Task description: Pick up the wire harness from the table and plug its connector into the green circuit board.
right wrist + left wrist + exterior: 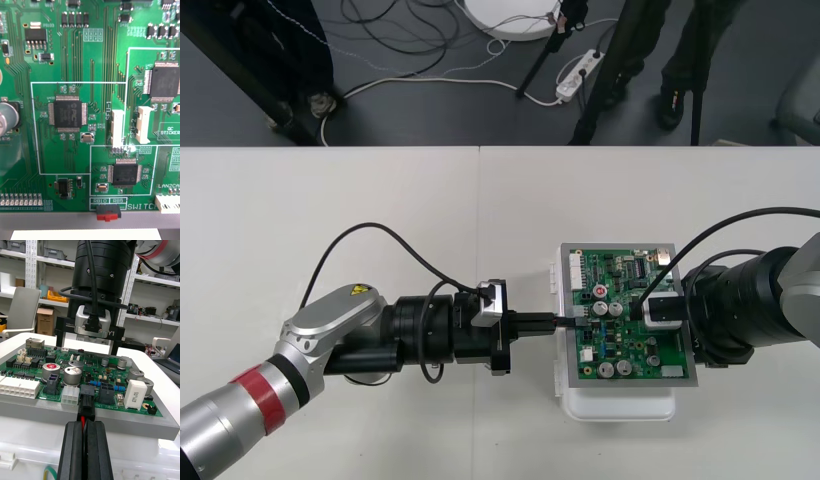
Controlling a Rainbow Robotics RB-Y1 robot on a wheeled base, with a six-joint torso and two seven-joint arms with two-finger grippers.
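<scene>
The wire harness was clamped in the left end effector, its red and black wires pinched between the two black fingers, which stood closed together. The harness's small black plug sat just past the fingertips at the edge of the green circuit board, between a white connector and a black connector. Whether the plug was fully seated could not be told. A loop of green wire trailed beside the fingers.

Seen from above, the left end effector met the board at its 9 o'clock edge. The board rested on a white base toward 3 o'clock of the table. The right end effector hung over the board's 3 o'clock half, close above the chips and traces; it was released.
</scene>
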